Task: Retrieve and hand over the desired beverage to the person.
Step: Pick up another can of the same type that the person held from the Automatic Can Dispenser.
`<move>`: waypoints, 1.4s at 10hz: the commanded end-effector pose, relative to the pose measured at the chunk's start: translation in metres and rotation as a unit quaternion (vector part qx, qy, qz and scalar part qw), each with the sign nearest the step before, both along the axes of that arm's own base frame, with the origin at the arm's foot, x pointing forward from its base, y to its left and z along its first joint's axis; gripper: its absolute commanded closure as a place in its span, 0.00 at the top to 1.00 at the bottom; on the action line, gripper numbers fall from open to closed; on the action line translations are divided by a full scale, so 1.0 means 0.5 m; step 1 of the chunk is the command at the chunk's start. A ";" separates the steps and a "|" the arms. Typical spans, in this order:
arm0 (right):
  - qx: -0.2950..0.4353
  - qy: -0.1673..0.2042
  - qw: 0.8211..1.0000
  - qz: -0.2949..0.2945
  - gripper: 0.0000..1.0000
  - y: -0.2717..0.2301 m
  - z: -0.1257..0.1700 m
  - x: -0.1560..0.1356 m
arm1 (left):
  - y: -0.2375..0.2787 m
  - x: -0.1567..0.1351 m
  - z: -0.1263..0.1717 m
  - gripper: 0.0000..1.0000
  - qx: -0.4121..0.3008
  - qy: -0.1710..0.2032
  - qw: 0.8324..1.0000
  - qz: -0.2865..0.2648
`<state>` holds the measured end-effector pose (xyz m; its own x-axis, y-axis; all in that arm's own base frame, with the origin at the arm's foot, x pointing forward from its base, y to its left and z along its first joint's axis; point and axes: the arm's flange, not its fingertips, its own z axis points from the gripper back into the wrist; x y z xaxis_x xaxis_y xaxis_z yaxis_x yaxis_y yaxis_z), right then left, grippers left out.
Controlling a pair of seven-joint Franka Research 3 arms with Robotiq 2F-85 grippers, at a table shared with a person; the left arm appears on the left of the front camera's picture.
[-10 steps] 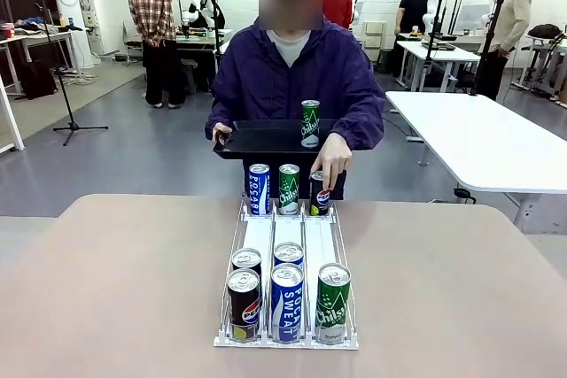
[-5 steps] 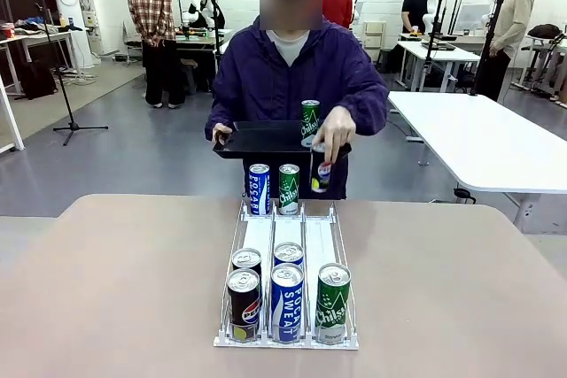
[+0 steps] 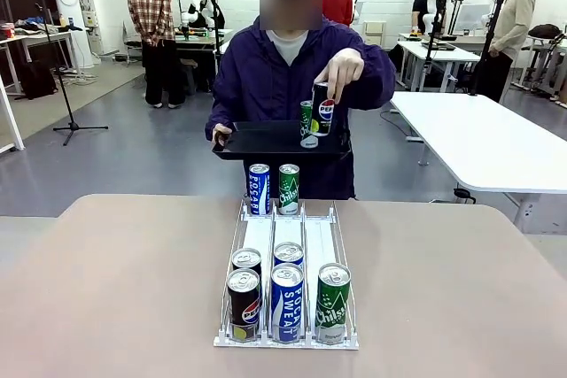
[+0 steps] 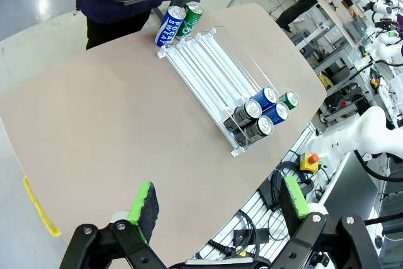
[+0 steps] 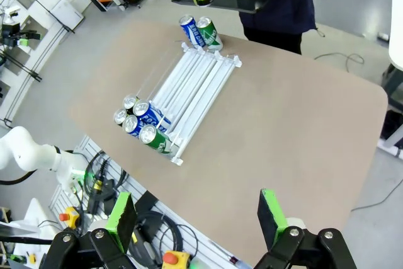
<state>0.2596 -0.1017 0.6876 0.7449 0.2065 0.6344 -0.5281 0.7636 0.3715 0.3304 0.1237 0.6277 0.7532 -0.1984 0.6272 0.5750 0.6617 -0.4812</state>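
One Pepsi can in person's hand, Pocari Sweat, Chilsung cans racked, left fingers, right fingers spread

The left gripper is black. Its two fingers are faced with bright green-edged black pads that look rough and matte, and the black links below them carry round silver pivot pins. The right gripper is built the same way, with black links, green-edged black facings on the inner sides and silver pins at the joints. The person wears a dark purple hooded jacket with long sleeves. A white shirt shows at the collar.
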 end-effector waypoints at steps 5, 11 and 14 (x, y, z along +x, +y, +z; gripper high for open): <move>0.009 -0.005 1.000 0.009 1.00 0.003 -0.006 -0.001 | 0.004 -0.001 0.001 1.00 -0.005 -0.007 1.000 -0.008; 0.009 -0.005 1.000 0.009 1.00 0.003 -0.006 -0.001 | 0.004 -0.001 0.001 1.00 -0.005 -0.007 1.000 -0.008; 0.009 -0.005 1.000 0.009 1.00 0.003 -0.006 -0.001 | 0.004 -0.001 0.001 1.00 -0.005 -0.007 1.000 -0.008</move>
